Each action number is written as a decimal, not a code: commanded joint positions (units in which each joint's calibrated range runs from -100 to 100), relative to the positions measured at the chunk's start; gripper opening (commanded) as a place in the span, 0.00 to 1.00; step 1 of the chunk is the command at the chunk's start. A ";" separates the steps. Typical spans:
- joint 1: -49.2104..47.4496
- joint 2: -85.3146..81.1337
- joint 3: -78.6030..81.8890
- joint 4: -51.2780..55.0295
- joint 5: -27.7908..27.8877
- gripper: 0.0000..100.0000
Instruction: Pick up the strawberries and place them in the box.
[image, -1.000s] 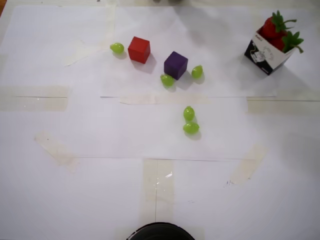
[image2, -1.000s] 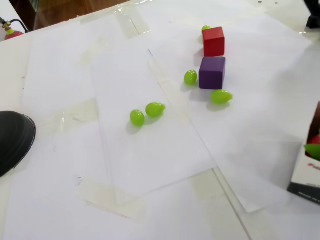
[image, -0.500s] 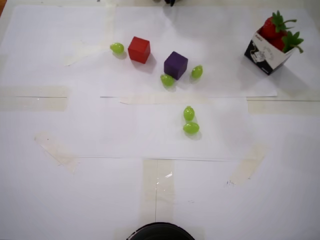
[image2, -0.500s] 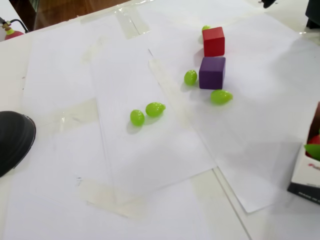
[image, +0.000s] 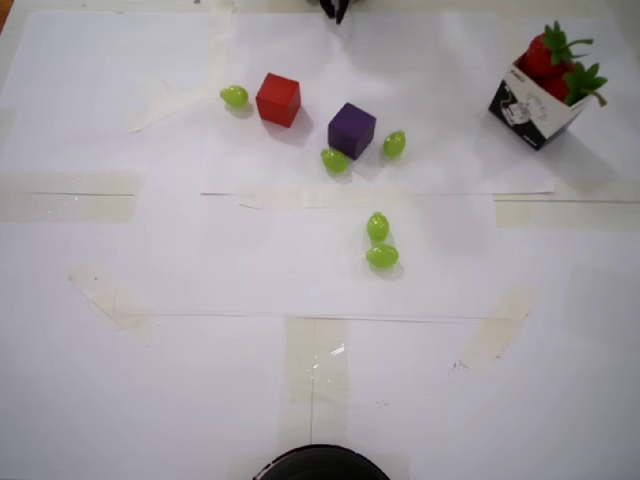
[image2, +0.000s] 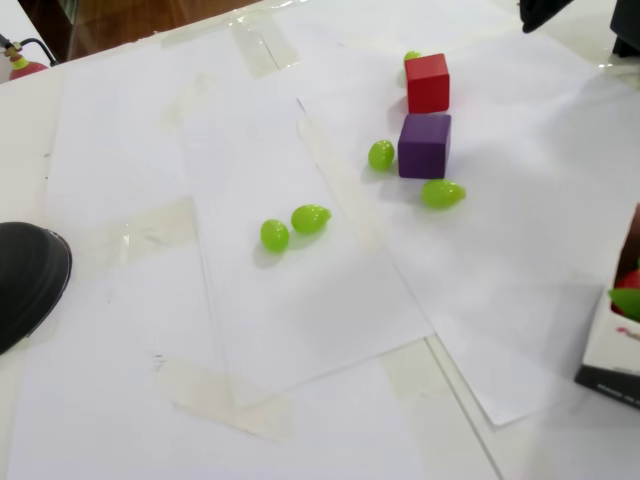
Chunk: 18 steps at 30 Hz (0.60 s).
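Glossy red strawberries (image: 548, 50) with green leafy tops sit inside the box (image: 528, 108), a small white carton with black print at the top right of the overhead view. In the fixed view only the box's corner (image2: 608, 352) shows at the right edge, with a bit of red and a green leaf at its rim. Of my gripper (image: 335, 8), just a dark tip pokes in at the top edge of the overhead view, far left of the box. The same gripper (image2: 543, 12) tip shows in the fixed view's top right corner. Its jaws are cut off by the frame.
A red cube (image: 278, 99) and a purple cube (image: 351, 130) stand on the white paper, with several green grapes (image: 381, 256) scattered around them. A black round object (image: 320, 466) sits at the near edge. Tape strips hold the paper sheets down.
The dark gripper tip has pushed further into view at the top edge in both views. Cubes, grapes, box and strawberries have not moved.
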 joint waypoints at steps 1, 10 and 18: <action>-1.39 -0.32 4.47 -10.88 -0.44 0.00; -1.17 -0.32 14.38 -13.74 -0.98 0.00; -1.17 -0.41 15.84 -11.70 -0.39 0.00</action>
